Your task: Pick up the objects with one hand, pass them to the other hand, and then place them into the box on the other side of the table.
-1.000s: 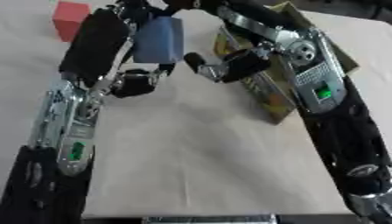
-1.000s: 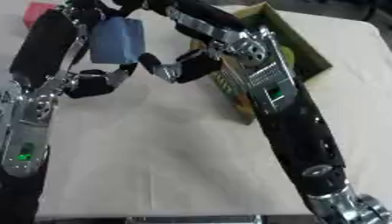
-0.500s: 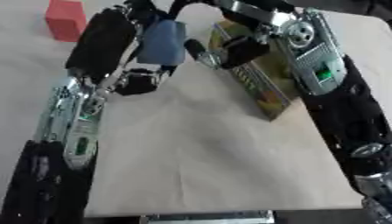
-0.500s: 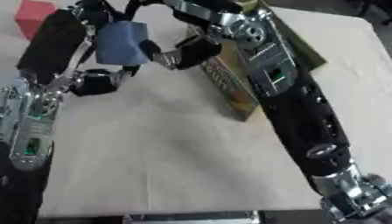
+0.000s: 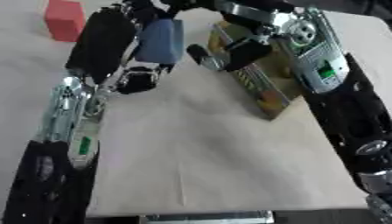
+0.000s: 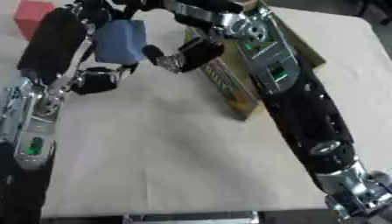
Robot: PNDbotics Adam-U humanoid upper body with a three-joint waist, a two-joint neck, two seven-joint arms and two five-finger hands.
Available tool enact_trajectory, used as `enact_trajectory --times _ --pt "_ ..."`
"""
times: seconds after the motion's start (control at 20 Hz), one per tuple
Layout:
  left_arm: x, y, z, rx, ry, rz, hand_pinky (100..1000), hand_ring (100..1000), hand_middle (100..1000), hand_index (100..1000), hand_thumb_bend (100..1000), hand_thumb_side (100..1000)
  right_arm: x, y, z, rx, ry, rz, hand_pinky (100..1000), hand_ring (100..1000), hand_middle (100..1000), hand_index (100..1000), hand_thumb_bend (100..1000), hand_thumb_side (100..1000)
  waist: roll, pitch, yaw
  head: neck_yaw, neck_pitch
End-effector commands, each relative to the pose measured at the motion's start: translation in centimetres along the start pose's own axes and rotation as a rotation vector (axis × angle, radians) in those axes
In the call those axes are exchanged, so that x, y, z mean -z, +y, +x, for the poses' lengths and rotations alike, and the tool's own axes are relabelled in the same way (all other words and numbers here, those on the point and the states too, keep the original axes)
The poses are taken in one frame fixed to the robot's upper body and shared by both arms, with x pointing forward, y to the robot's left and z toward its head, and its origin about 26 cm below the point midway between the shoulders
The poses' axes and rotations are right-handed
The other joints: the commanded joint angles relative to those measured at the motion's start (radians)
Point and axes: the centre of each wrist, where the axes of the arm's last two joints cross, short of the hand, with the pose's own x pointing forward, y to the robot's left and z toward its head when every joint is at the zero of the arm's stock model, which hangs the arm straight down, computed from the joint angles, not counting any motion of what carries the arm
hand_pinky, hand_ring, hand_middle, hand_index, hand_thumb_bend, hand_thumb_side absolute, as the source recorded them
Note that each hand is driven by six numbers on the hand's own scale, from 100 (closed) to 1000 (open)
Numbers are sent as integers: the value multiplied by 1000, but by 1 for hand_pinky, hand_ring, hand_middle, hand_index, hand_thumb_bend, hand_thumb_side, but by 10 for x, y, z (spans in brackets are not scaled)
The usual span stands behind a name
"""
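Hanging above the table's far left, blue block (image 5: 161, 40) gripped in left hand (image 5: 136, 26); right hand (image 5: 229, 54), fingers open and empty, just beside it, box (image 5: 264, 89) beyond.

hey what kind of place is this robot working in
Probably a lab or test bench, not a home: a plain table under a beige cloth, holding a red block, a blue block and a cardboard box.

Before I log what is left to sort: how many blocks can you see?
2. A blue block is up between the two hands at the far middle; a red block sits on the table at far left. The arms may hide others.
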Motion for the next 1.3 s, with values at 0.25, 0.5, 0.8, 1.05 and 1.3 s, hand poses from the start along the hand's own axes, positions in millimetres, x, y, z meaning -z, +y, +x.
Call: enact_trajectory --times 0.25,0.5,0.8,1.05,1.3 --pt "-6 6 -10 -7 -135 78 327 336 519 605 100 100 -33 -9 30 1 -59 -142 1000 1000 1000 1000 100 100 24 -86 -36 26 6" --pt "-23 9 -44 11 -169 92 325 332 508 592 100 100 -66 -6 33 11 -26 -163 1000 1000 1000 1000 100 306 36 -117 -52 25 6" --pt "-24 27 -59 17 -254 169 337 340 502 583 100 100 -101 6 27 50 0 -131 1000 1000 1000 1000 100 497 49 -112 -34 38 2" --pt "-21 38 -59 -13 -364 226 351 351 502 579 100 100 -121 14 25 92 -16 -41 1000 1000 1000 1000 100 530 56 -96 -21 37 2" --pt "-12 52 -47 -70 -522 279 365 364 505 581 124 100 -138 35 23 214 -5 19 1000 1000 1000 1000 100 704 54 -74 -8 42 -2"
